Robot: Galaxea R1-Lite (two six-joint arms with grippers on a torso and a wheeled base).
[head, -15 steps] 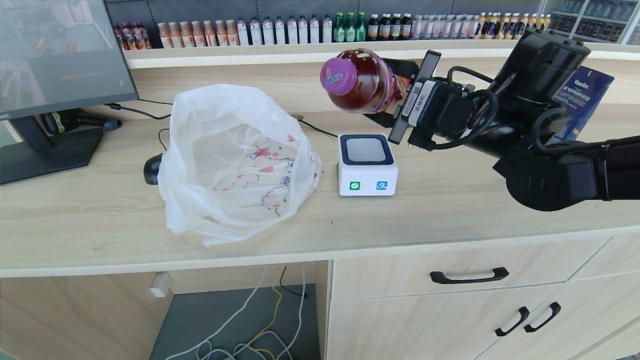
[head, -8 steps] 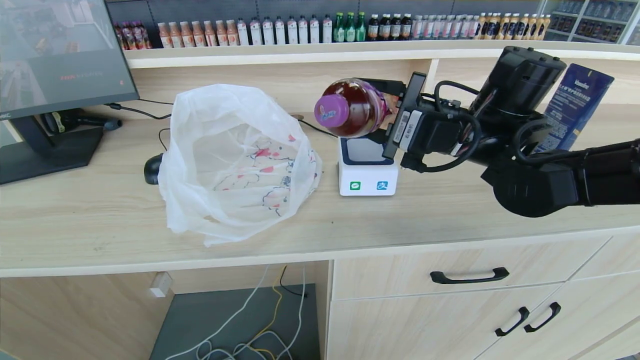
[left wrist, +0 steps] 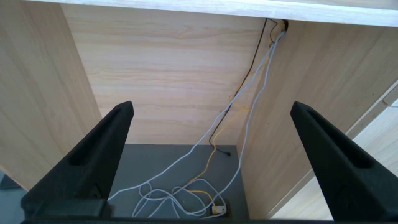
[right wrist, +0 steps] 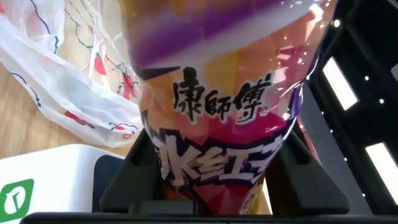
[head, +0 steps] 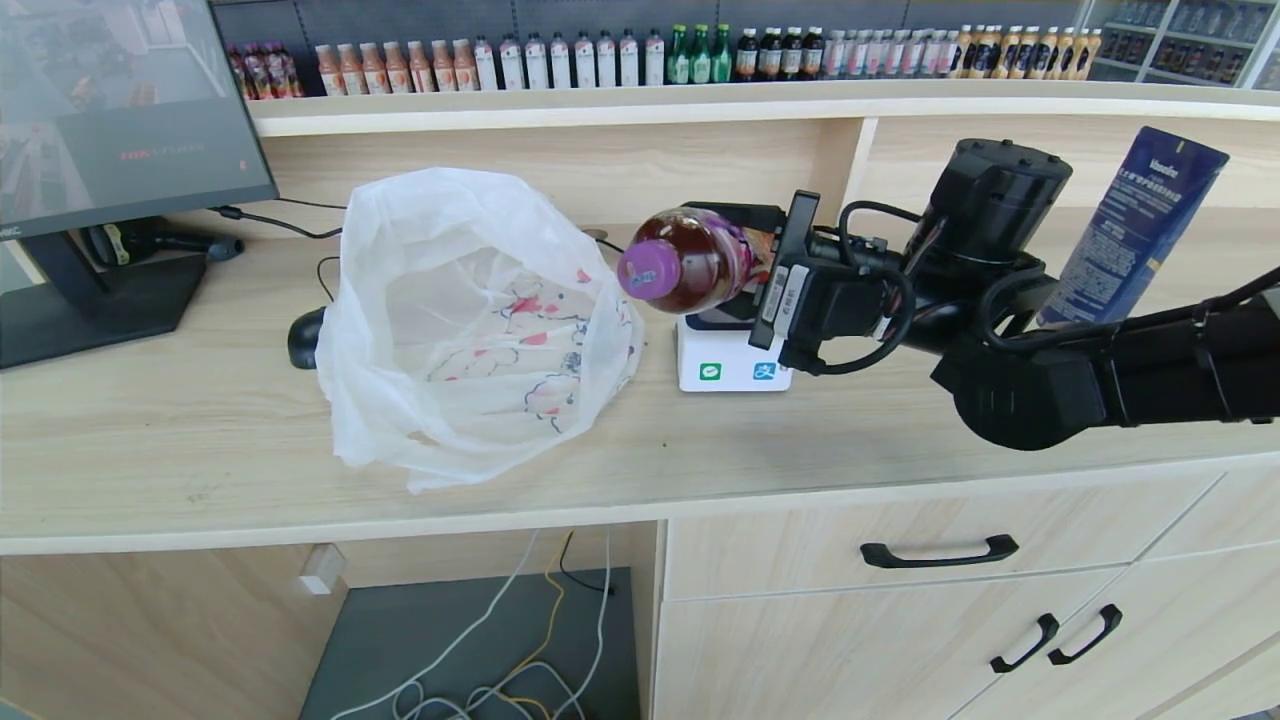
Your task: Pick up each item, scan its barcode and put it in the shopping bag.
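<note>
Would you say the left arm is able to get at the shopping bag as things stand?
Probably not directly: the left gripper, open, faces the cables in the recess under the countertop, which seems to lie between it and the shopping bag.

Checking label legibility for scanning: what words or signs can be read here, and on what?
Bottle label: large brand characters, black and white.
Scanner front: green icon and blue icon, no words.
Blue box: white lettering, too small.
Monitor: red lettering, blurred.
Shelf bottles: labels too small.
</note>
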